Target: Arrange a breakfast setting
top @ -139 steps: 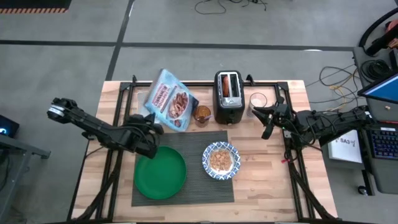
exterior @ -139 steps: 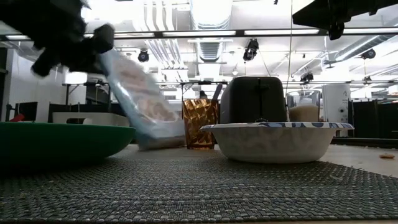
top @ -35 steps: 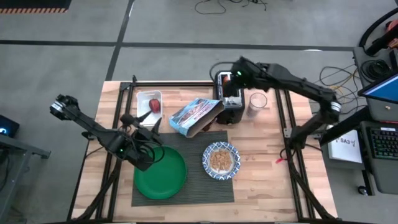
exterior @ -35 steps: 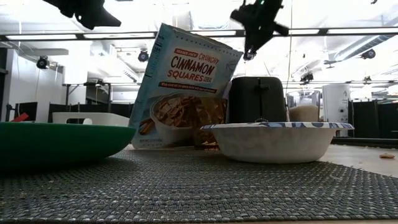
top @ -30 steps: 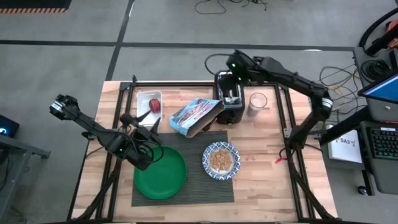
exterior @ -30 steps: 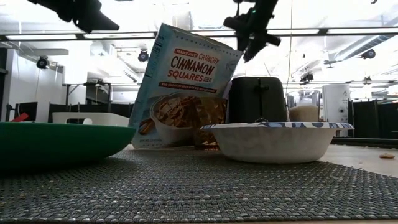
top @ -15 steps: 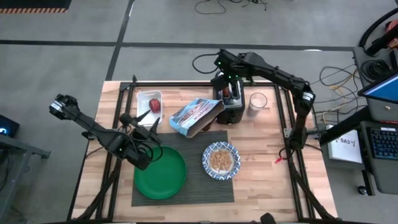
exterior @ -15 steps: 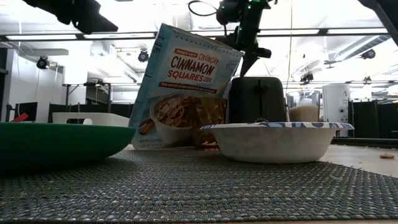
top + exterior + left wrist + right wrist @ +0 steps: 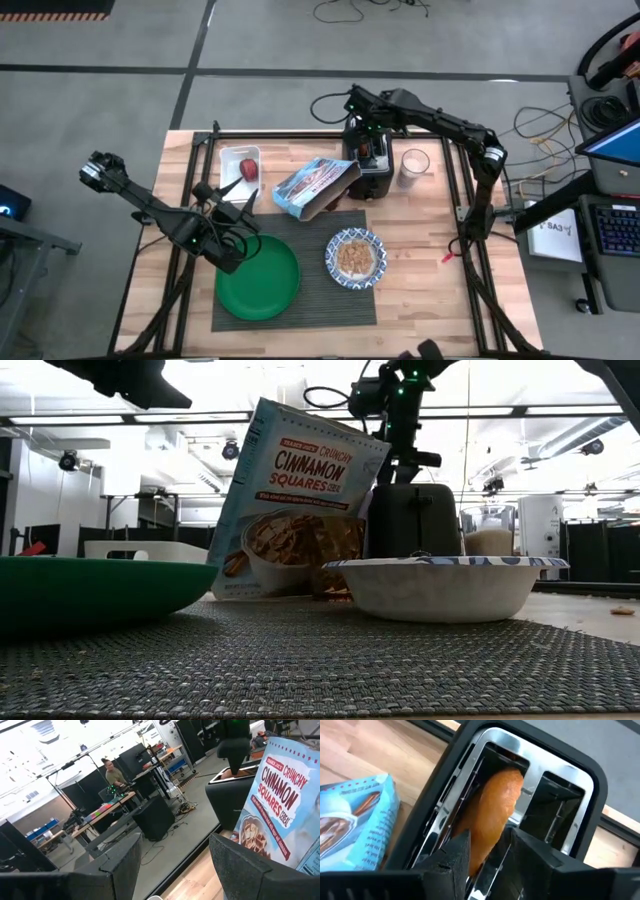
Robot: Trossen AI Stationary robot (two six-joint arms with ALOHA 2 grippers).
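The bagel stands on edge in one slot of the black toaster at the back of the tabletop. Only the right wrist view shows it clearly: there the right hand is right over that slot, its two fingers apart on either side of the bagel's lower end, not visibly pinching it. From above, the same hand covers part of the toaster's top. The second slot is empty.

The cereal box leans just beside the toaster, a glass on the toaster's other side. In front of the toaster lies one grey placemat carrying one green plate and one patterned bowl of cereal, apart from each other, with bare mat between them and bare wood past the bowl. One red fruit sits in the white tray beyond the box.

The left hand hangs above the plate's far edge, fingers spread wide, empty.
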